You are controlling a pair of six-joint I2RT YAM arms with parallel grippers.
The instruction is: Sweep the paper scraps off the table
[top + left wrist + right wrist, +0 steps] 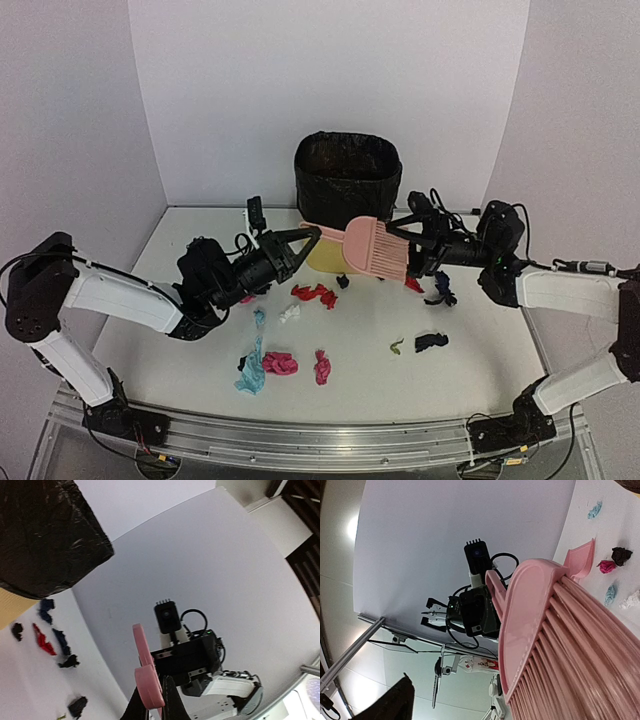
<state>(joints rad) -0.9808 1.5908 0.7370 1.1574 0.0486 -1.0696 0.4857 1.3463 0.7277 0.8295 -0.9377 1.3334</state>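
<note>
Paper scraps lie across the white table [200,390]: red [315,294], white [289,313], light blue [252,370], pink [280,363], black [431,342] and navy [442,288]. My left gripper [308,237] is shut on the pink brush's handle [149,682], and the brush [325,252] is lifted in front of the bin. My right gripper [402,238] is opening at the pink brush [375,248], held in the air. The brush bristles [580,650] fill the right wrist view and hide one of that gripper's fingers. The left wrist view also shows scraps [42,639].
A black-lined bin [347,178] stands at the back centre, right behind the brush. White walls close the back and both sides. A metal rail [300,440] runs along the front edge. An olive scrap [396,346] lies next to the black one.
</note>
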